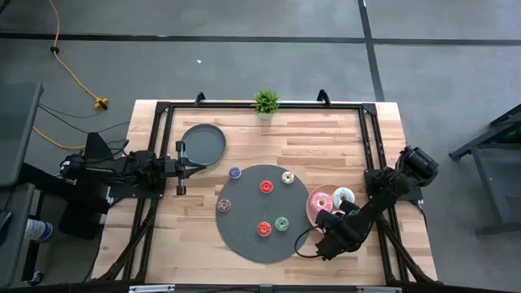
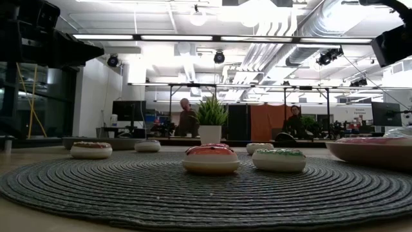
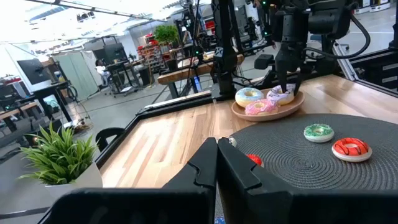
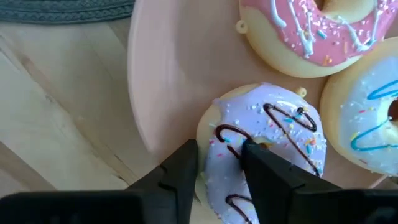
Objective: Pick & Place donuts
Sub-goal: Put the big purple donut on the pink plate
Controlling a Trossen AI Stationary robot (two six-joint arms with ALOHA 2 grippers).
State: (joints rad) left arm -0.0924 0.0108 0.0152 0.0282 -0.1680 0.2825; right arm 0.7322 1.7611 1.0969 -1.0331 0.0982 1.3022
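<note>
My right gripper (image 4: pixel 217 158) points down over the pink plate (image 1: pixel 312 210) at the table's right, open, astride the ring of the lilac donut (image 4: pixel 273 134). A pink donut (image 1: pixel 321 201) and a white donut (image 1: pixel 344 195) lie on the same plate. Several tiny donuts lie flat on the round grey mat (image 1: pixel 248 240), among them a red one (image 1: pixel 265 186) and a green one (image 1: pixel 282 223). A blue one (image 1: pixel 234 172) lies at the mat's far left rim. My left gripper (image 3: pixel 216 163) waits shut at the table's left, beside the dark grey plate (image 1: pixel 203 145). My right gripper comes from above, pointing down, with one finger (image 4: pixel 264 165) in the lilac donut's hole and the other (image 4: pixel 183 165) outside its rim (image 4: pixel 208 134). Whether the fingers touch the ring I cannot tell. The donut lies on the pink plate against the pink donut.
A potted plant (image 1: pixel 265 102) stands at the table's far edge. A black frame rail (image 1: pixel 260 107) runs around the tabletop. Bare wood shows between the mat and the near edge and to the mat's far right.
</note>
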